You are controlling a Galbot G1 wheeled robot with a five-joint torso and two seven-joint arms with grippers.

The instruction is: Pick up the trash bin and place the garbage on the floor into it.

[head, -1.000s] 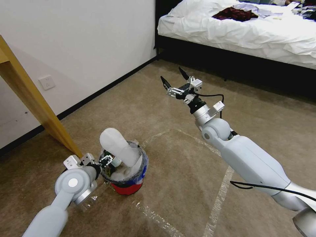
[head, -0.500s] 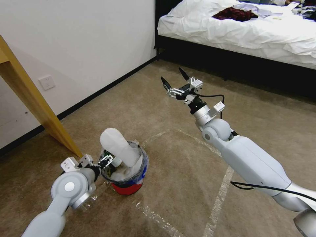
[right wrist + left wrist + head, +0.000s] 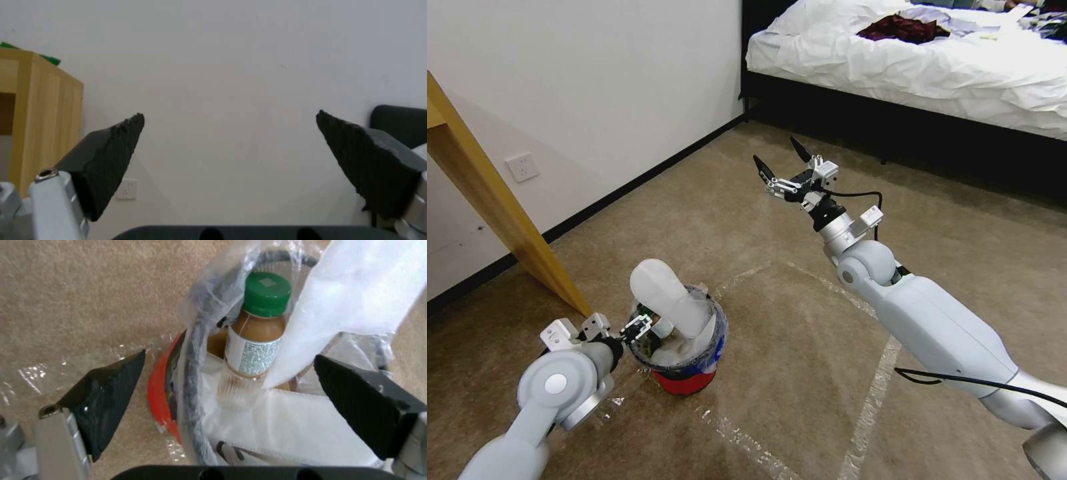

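Trash bin (image 3: 684, 373): small red bucket with a blue band, lined with a crinkled clear plastic bag, standing upright on the floor (image 3: 787, 373), near left in the scene, beside a pale tape line and close to a slanted wooden leg (image 3: 507, 220).
Contents: a flat white slipper (image 3: 667, 297) sticking up out of the rim and leaning left; a bottle (image 3: 256, 336) with a green cap and brown liquid, upright against the slipper; further white material low in the bin.
Left gripper (image 3: 639, 329): at the bin's left rim, jaws spread wide, one finger outside the red wall over the carpet, the other over the contents; it grips nothing.
Right gripper (image 3: 780, 167): raised in the air well beyond the bin, toward the far bed (image 3: 907, 60), jaws open and empty, facing a white wall (image 3: 249, 66).
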